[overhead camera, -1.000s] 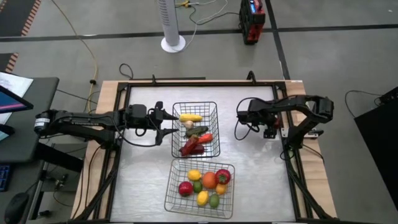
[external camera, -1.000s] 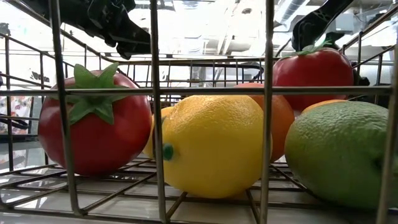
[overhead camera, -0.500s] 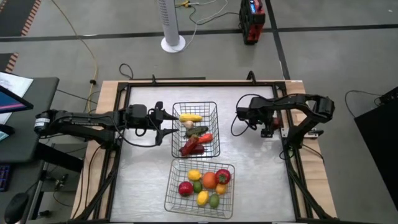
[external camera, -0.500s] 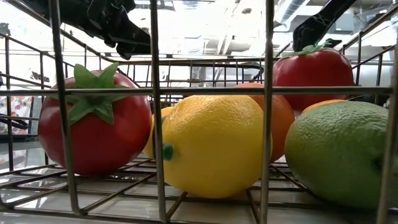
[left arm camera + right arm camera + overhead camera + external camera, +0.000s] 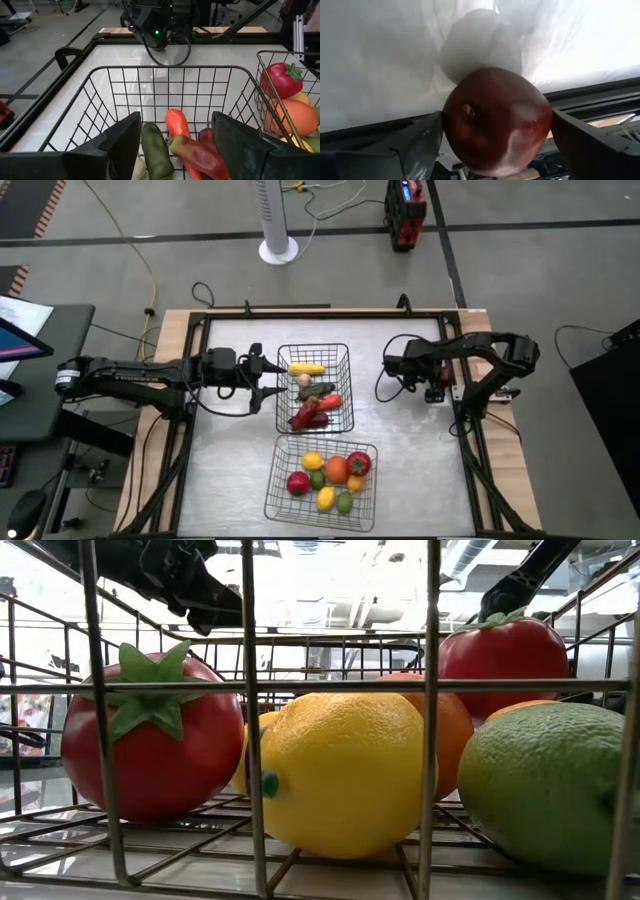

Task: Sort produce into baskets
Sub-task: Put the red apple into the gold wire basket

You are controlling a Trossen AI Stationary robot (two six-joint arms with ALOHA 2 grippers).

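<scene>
A red apple [image 5: 497,120] lies on the white table near its right edge [image 5: 434,394]. My right gripper [image 5: 497,135] points steeply down at it, open, with one finger close on either side. My left gripper [image 5: 175,150] hovers open and empty at the left rim of the far basket [image 5: 282,355]. That basket holds corn [image 5: 306,368], garlic [image 5: 303,380], a green cucumber [image 5: 155,147] and red and orange long pieces. The near basket [image 5: 272,480] holds round fruits: red tomatoes [image 5: 150,740], a lemon [image 5: 345,775], a lime [image 5: 545,795] and an orange [image 5: 337,469]. My right gripper has its fingers [image 5: 422,140] right beside the apple's two sides [image 5: 451,120], coming from above at a slant. I cannot tell whether they touch it. The apple rests on the table.
The table's dark frame rail [image 5: 600,95] runs just beside the apple. Bare tabletop [image 5: 410,450] lies between the baskets and the right arm. Cables loop at the table's far edge [image 5: 205,290].
My right gripper has sunk a little toward the red apple and rolled slightly at the wrist. The baskets and the produce in them have not moved.
</scene>
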